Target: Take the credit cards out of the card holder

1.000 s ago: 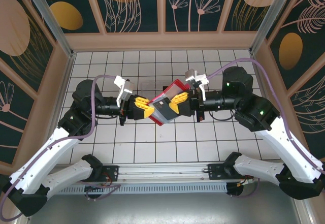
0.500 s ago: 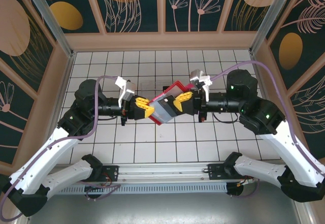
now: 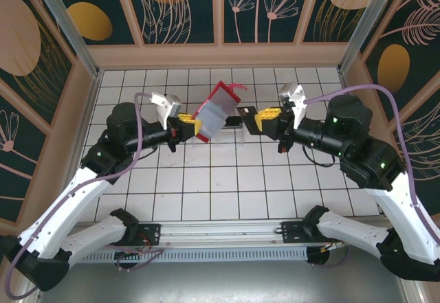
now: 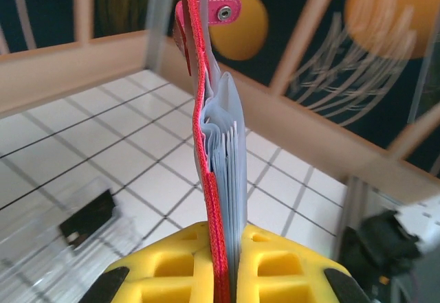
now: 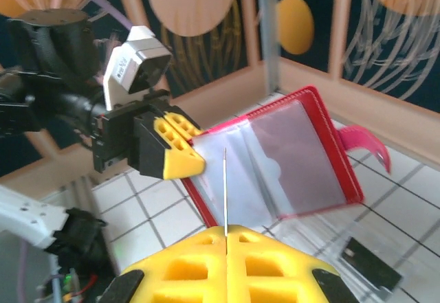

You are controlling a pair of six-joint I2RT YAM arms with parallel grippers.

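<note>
A: Step in hand, as we read it: pulling cards. The right gripper (image 5: 225,229) has its jaws pinched flat on a thin card (image 5: 225,179). It is edge-on to us and pale along the edge, and we cannot tell its face. It hangs apart from the card holder (image 3: 216,110), with a gap between them.

B: And the holder?

A: Up off the worktop (image 3: 206,193), open, pockets facing the right arm, snap tab (image 4: 223,14) at the far end. The left gripper (image 4: 229,238) has its jaws clamped narrow on one edge, red cover and grey sleeves together.

B: Other card?

A: A dark card (image 5: 371,262) lies flat in the clear tray (image 4: 41,248), below the holder.

B: So we judge two out. Anything left in the pockets?

A: Sleeves look empty from the right wrist. We can't be sure.

B: Next move, we think: lower the pinched card to the tray, and part the jaws only once it lies flat. It's thin, so it could slip or tip.
</note>
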